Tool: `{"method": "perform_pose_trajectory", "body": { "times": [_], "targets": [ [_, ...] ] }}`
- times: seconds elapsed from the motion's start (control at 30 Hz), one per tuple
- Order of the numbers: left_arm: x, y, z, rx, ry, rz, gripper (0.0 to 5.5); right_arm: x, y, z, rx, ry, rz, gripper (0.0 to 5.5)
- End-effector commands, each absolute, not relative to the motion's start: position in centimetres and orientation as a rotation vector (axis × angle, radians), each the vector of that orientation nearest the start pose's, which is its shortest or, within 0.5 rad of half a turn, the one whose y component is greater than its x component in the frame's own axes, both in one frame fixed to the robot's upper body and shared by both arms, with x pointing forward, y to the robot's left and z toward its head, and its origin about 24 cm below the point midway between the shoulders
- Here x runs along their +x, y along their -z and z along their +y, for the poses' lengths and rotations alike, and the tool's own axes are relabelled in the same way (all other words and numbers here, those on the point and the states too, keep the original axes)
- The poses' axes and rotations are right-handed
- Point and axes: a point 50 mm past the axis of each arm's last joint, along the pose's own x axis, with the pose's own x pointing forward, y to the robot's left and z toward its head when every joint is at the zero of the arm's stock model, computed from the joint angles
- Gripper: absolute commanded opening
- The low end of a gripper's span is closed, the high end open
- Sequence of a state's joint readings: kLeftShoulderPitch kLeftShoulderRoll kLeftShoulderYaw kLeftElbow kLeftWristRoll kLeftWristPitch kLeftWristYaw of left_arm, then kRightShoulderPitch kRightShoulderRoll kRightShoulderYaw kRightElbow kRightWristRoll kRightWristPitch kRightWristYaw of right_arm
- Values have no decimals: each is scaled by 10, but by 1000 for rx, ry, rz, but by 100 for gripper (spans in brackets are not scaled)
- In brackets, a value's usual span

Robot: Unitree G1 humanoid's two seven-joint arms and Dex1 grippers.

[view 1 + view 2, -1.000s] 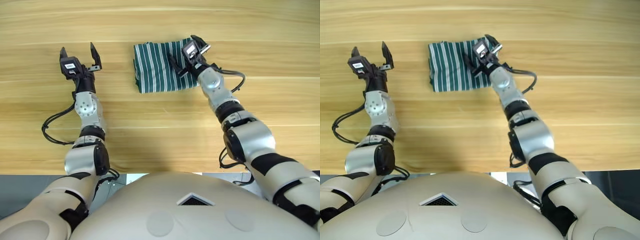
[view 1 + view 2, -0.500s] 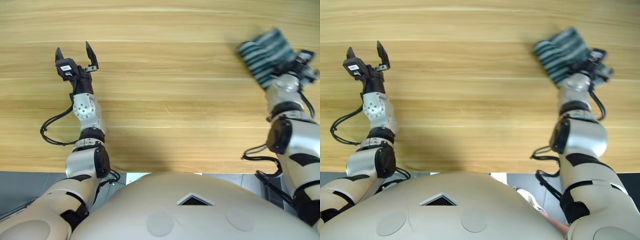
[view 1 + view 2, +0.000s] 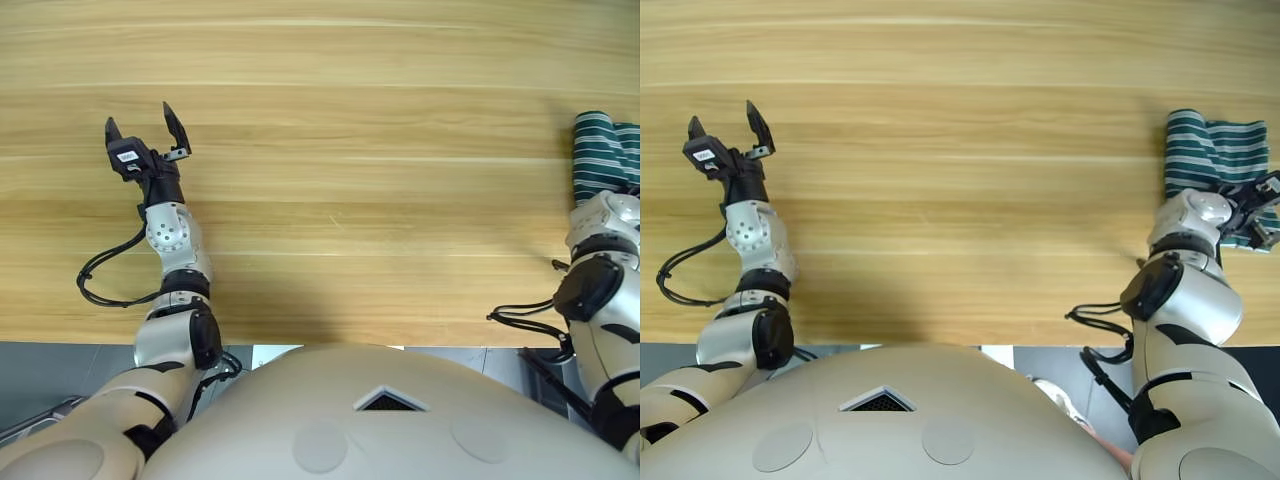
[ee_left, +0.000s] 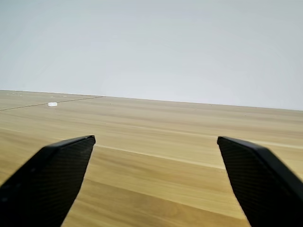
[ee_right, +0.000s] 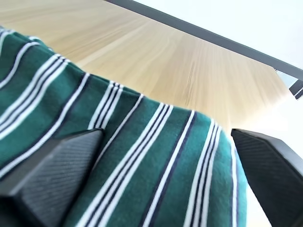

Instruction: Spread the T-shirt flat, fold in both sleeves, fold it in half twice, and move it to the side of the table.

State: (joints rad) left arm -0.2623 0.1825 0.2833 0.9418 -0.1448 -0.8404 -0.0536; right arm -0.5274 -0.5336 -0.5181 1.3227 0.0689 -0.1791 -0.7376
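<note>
The folded green T-shirt (image 3: 1212, 148) with white stripes lies at the right side of the wooden table (image 3: 350, 200), close to its right edge. My right gripper (image 3: 1258, 208) rests on the shirt's near right part, open, its fingers spread wide over the striped cloth (image 5: 123, 142). Over the bare left part of the table my left gripper (image 3: 140, 135) is held open, fingers pointing away from me, with nothing between them (image 4: 156, 138).
A small white disc (image 4: 52, 104) lies far off on the wood. Bare tabletop stretches between the two arms. The table's near edge runs just in front of my torso, and black cables hang from both forearms.
My right arm has swept the folded T-shirt from the table's middle over to the right side. The left gripper has drifted slightly left and stays open.
</note>
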Motion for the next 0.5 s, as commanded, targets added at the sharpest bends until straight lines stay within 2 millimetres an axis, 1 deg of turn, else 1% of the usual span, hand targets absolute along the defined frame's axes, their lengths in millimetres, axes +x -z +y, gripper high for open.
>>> {"method": "perform_pose_trajectory", "body": {
  "times": [0.03,0.07,0.1,0.13,0.17,0.2,0.23,0.27,0.3,0.33,0.37,0.4,0.5],
  "targets": [
    [266,5,208,35,-153,-228,480,287,-50,-357,-333,1157,85,497],
    [267,5,195,65,-111,-232,480,307,-64,-337,-327,1057,-44,497],
    [267,6,180,99,-62,-239,480,325,-75,-307,-323,917,-161,497],
    [262,8,166,103,-30,-242,480,336,-74,-270,-304,742,-241,497],
    [256,11,154,92,-13,-237,480,340,-63,-228,-278,554,-270,497],
    [246,15,141,84,13,-231,480,329,-42,-185,-250,363,-264,497],
    [237,17,131,82,36,-227,480,311,-23,-151,-210,229,-235,497],
    [223,23,118,30,55,-196,480,278,4,-116,-176,95,-180,497],
    [210,31,109,-23,62,-156,480,248,23,-92,-147,-20,-141,497],
    [200,37,101,-54,88,-126,480,225,33,-80,-144,-90,-116,497],
    [191,44,95,-23,136,-92,480,210,37,-74,-184,-175,-120,497],
    [186,49,91,-6,175,-68,480,204,39,-74,-217,-215,-122,497],
    [185,52,91,-77,143,-23,480,203,37,-83,-265,-209,-122,497]
  ]
}}
